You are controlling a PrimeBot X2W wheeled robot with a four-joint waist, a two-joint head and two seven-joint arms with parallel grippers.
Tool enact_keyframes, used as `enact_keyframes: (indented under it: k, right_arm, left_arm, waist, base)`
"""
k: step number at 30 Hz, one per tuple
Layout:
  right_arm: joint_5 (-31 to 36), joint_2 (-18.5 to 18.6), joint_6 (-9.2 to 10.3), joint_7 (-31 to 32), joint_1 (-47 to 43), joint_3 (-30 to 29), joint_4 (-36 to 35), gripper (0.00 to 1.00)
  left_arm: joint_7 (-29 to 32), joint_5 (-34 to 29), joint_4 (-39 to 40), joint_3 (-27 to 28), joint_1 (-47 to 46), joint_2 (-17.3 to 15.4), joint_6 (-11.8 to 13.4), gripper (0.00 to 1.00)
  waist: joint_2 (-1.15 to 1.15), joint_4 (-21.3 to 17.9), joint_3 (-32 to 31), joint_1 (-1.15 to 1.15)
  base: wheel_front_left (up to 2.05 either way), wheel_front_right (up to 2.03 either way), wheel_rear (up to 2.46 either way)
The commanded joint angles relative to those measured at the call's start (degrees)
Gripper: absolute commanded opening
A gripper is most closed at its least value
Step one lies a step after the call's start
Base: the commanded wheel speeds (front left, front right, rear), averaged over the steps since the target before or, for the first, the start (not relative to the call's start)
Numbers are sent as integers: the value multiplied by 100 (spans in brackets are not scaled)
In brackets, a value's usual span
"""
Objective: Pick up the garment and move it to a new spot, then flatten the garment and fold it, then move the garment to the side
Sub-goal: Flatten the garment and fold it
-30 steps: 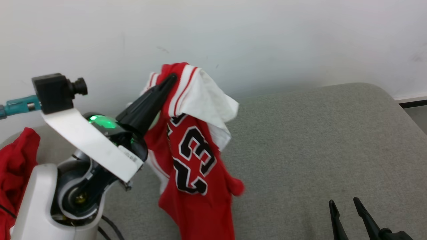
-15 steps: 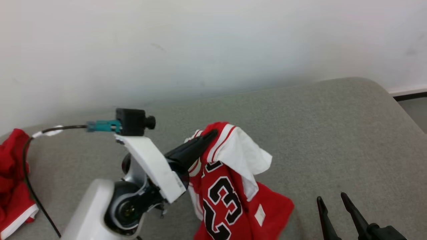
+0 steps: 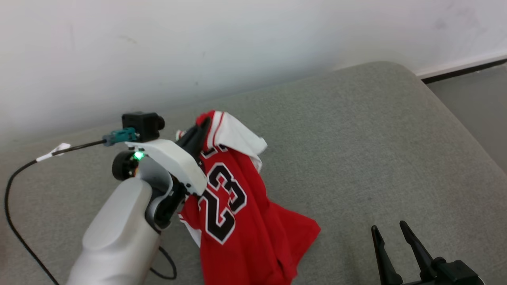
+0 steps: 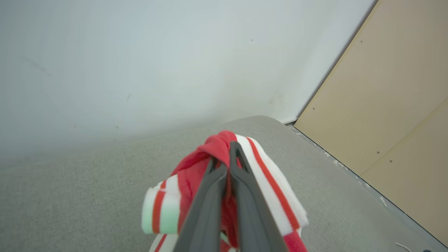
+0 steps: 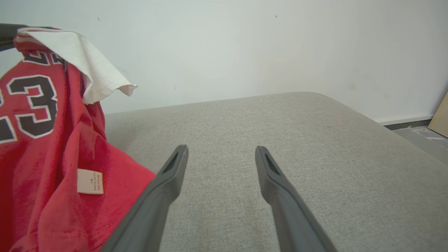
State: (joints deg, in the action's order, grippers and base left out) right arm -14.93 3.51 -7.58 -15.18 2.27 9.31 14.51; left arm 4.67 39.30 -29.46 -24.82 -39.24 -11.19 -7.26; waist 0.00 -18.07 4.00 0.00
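Left pincer point(image 3: 205, 122) clamped on striped trim of red jersey point(image 3: 237, 221), lifted, hem draped on grey cushion point(image 3: 356, 138). Right pincer point(image 3: 388, 228) apart, near hem. Open cushion rightward to rounded edge; wall point(image 3: 253, 39) behind.

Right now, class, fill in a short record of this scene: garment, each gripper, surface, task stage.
garment: red jersey, number 23, white trim; top lifted, lower part trailing onto the surface
left gripper: shut on the jersey's striped edge
right gripper: open, empty, apart from the jersey
surface: grey padded top beside a pale wall
task stage: jersey held up, not yet flattened or folded
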Motion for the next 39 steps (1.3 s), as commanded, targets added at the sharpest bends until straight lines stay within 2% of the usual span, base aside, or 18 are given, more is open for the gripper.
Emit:
enact_keyframes:
  k: [1, 2, 5, 6, 7, 12, 17, 26, 32, 39]
  right_arm:
    - [-54, -21, 17, 6, 73, 22, 1, 100]
    - [-54, -21, 17, 6, 73, 22, 1, 100]
    - [-61, -32, 16, 6, 100, 32, -9, 100]
    - [-62, -36, 17, 6, 106, 30, -16, 100]
    - [-64, -39, 17, 6, 115, 22, -19, 100]
    - [-11, -45, 16, 6, 116, -40, -21, 100]
    - [29, -48, 17, 6, 73, -121, -44, 100]
    - [108, 10, 17, 6, -122, -310, -86, 100]
    - [125, 51, 17, 6, -271, -400, -135, 100]
    - [131, 57, 17, 6, -311, -378, -165, 100]
  left_arm:
    - [-525, -238, -387, 2, -272, 35, 30, 0]
    - [-525, -238, -387, 2, -272, 35, 30, 0]
    - [-1216, -546, -923, -53, -569, 101, 83, 0]
    - [-1392, -613, -1107, -81, -636, 126, 108, 38]
    - [-1549, -680, -1269, -122, -687, 172, 104, 100]
    - [-1881, -848, -1932, -186, -857, 367, 115, 100]
    - [-1988, -816, -2090, -56, -755, 571, 177, 100]
    - [-1982, -1245, -807, 89, 366, 764, 305, 100]
    - [-1959, -1427, -132, -456, 1341, 798, 280, 100]
    - [-1621, -1447, 362, -1271, 2044, 817, 272, 100]
  waist:
    - [0, -145, 140, 0]
    - [0, -145, 140, 0]
    - [0, -192, 202, 0]
    - [0, -198, 218, 0]
    - [0, -198, 230, 0]
    - [0, -97, 261, 0]
    - [0, 111, 240, 0]
    - [0, 481, -26, 0]
    - [0, 658, -215, 0]
    - [0, 770, -238, 0]
  base:
    - [0, 0, 0]
    - [0, 0, 0]
    - [0, 0, 0]
    - [0, 0, 0]
    - [0, 0, 0]
    - [0, 0, 0]
    - [0, 0, 0]
    - [0, 0, 0]
    - [0, 0, 0]
    - [0, 0, 0]
